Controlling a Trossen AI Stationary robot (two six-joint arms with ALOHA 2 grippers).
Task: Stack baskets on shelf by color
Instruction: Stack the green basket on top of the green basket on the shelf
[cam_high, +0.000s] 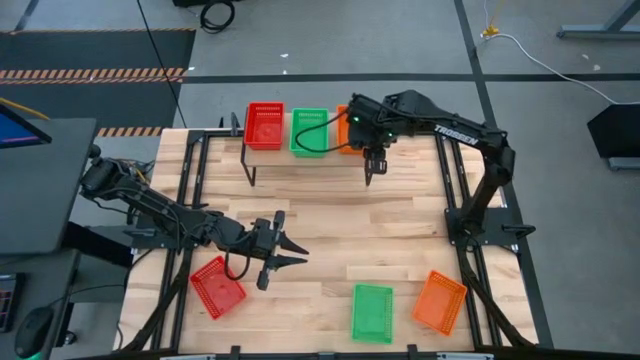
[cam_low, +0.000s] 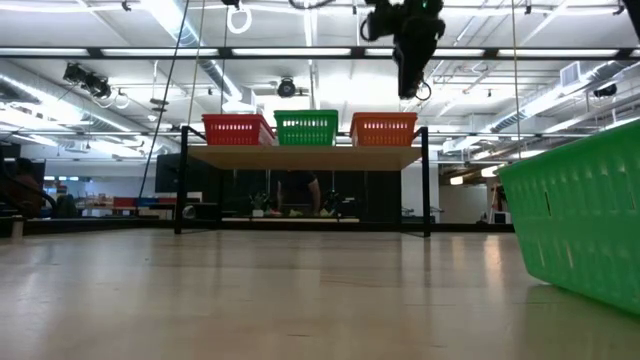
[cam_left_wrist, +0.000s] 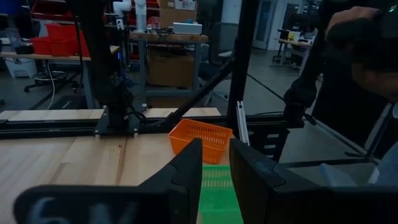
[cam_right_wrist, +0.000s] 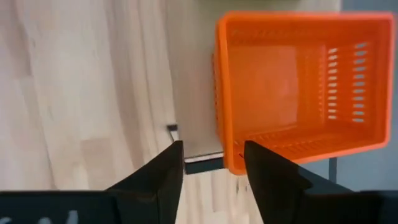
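The shelf (cam_low: 305, 157) stands at the table's far side. On its top sit a red basket (cam_high: 265, 126), a green basket (cam_high: 310, 131) and an orange basket (cam_right_wrist: 305, 93), side by side. My right gripper (cam_right_wrist: 212, 146) hangs open and empty above the shelf's near right corner, beside the orange basket. On the table's near part rest another red basket (cam_high: 217, 287), a green basket (cam_high: 372, 312) and an orange basket (cam_high: 440, 301). My left gripper (cam_high: 298, 252) is open and empty, held level just right of the near red basket and pointing toward the table's right.
Black frame rails (cam_high: 455, 190) run along the table's left and right sides, with the right arm's base (cam_high: 480, 225) on the right rail. Bare tabletop (cam_high: 340, 215) lies between the shelf and the near baskets. The green basket (cam_low: 590, 225) stands close to the low camera.
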